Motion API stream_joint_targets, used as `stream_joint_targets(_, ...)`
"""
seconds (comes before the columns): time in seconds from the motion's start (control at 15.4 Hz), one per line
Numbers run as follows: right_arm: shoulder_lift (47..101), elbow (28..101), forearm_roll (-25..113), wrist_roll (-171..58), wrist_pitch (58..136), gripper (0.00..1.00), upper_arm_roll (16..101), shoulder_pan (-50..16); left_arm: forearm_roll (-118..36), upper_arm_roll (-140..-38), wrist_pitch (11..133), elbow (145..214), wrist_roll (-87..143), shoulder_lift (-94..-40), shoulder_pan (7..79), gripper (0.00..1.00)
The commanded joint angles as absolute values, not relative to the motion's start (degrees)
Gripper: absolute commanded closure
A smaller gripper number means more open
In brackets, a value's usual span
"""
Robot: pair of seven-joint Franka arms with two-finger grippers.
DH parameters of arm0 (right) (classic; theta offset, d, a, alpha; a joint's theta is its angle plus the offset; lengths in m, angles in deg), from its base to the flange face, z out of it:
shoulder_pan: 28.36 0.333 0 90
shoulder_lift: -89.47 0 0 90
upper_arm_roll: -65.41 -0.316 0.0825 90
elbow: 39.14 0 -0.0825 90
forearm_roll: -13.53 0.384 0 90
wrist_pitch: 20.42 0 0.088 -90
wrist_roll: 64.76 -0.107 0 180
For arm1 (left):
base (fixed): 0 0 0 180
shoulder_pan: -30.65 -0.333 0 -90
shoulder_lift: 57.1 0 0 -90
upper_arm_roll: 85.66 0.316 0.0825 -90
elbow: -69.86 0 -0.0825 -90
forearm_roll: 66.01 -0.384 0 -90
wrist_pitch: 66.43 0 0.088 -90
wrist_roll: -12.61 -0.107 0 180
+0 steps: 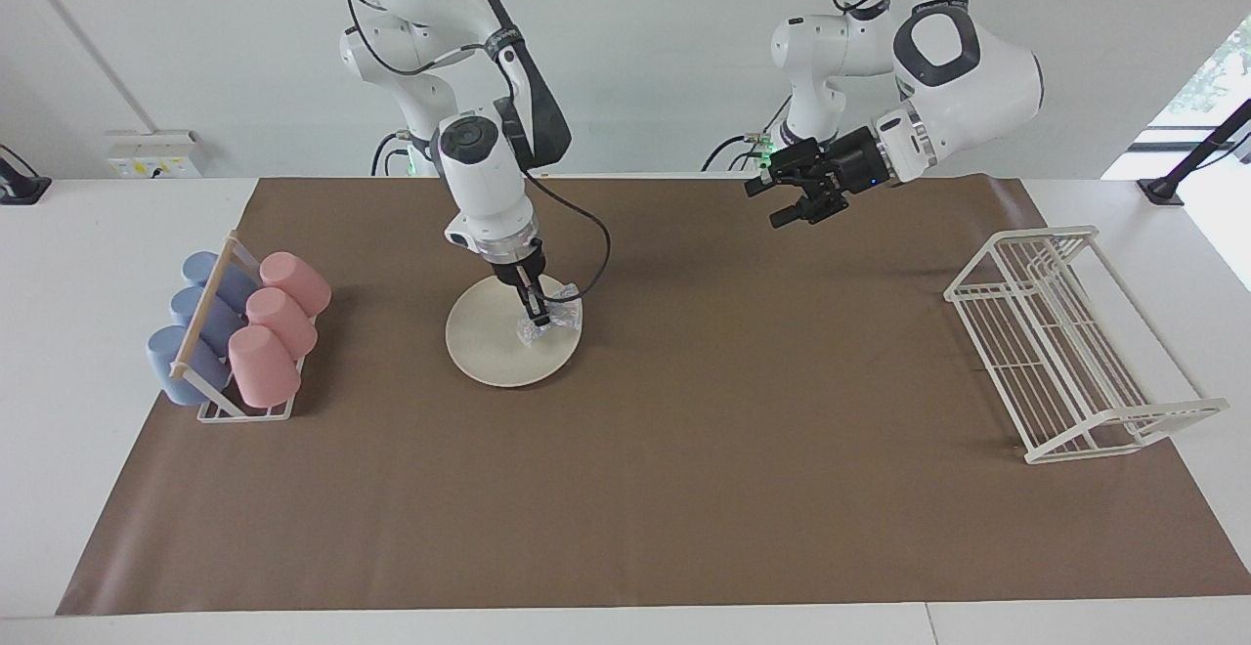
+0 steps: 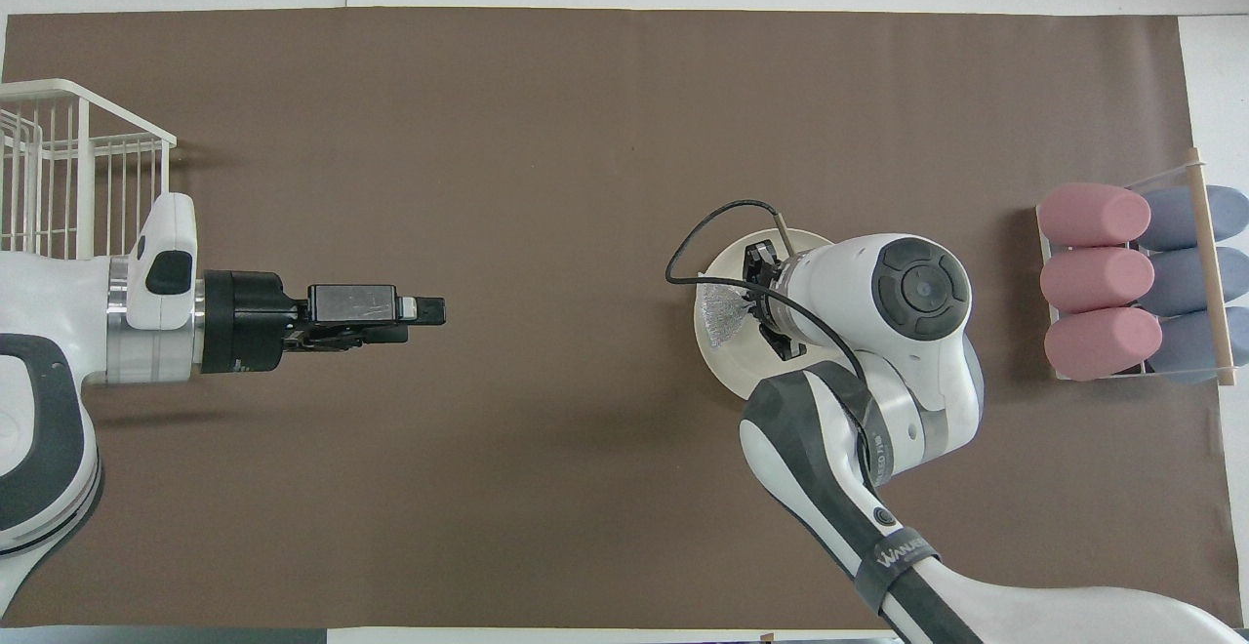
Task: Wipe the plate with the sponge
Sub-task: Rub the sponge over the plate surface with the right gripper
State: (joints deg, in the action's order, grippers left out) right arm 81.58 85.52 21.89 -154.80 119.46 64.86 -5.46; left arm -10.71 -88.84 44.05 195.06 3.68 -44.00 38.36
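Right gripper [image 1: 536,311]: down over the plate, pointing steeply at it; fingers closed on the sponge and pressing it against the dish; in the overhead view mostly hidden under its own wrist [image 2: 771,307].

Sponge [image 1: 549,321]: silvery mesh wad, pinched at the right gripper's fingertips; resting on the plate's surface, on the side toward the left arm's end of the table; shows beside the wrist in the overhead view [image 2: 724,310].

Plate [image 1: 494,342]: round cream dish, flat on the brown mat, toward the right arm's end of the table; in the overhead view only its rim visible past the arm [image 2: 717,356].

Left gripper [image 1: 794,200]: raised in the air over bare mat close to the robots' edge, lying roughly level and pointing toward the table's middle; holds nothing; fingers wide open, though the gap is hidden from above [image 2: 429,310]; arm waiting.

Cup rack [image 1: 220,371]: at the right arm's end of the table, well apart from the plate; carries three pink cups [image 1: 279,318] lying on their sides in a row, and three blue cups [image 1: 200,327] in a row alongside them, nearer the table's end.

Wire rack [image 1: 1065,342]: white, standing on the mat at the left arm's end of the table, well apart from both grippers.

Mat [image 1: 743,450]: brown sheet covering most of the white table [image 1: 68,352].
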Motion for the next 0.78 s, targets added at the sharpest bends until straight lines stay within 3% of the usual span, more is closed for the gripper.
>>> stream_joint_targets(0.0, 79.89, 86.28, 21.79, -153.88, 121.52, 1.0, 64.36, -5.07, -24.38, -89.26, 43.61, 191.07, 10.47, -44.44, 37.86, 0.0)
stream_joint_targets(0.39, 79.97, 87.33, 21.97, -151.25, 120.99, 1.0, 64.45, -7.08, -52.1, -89.43, 38.18, 185.1, 18.14, -46.03, 37.95, 0.0)
stream_joint_targets(0.72, 81.11, 91.2, 21.97, -143.35, 121.0, 1.0, 64.54, -10.15, -64.25, -89.08, 20.62, 167.19, 17.97, -54.01, 37.51, 0.0)
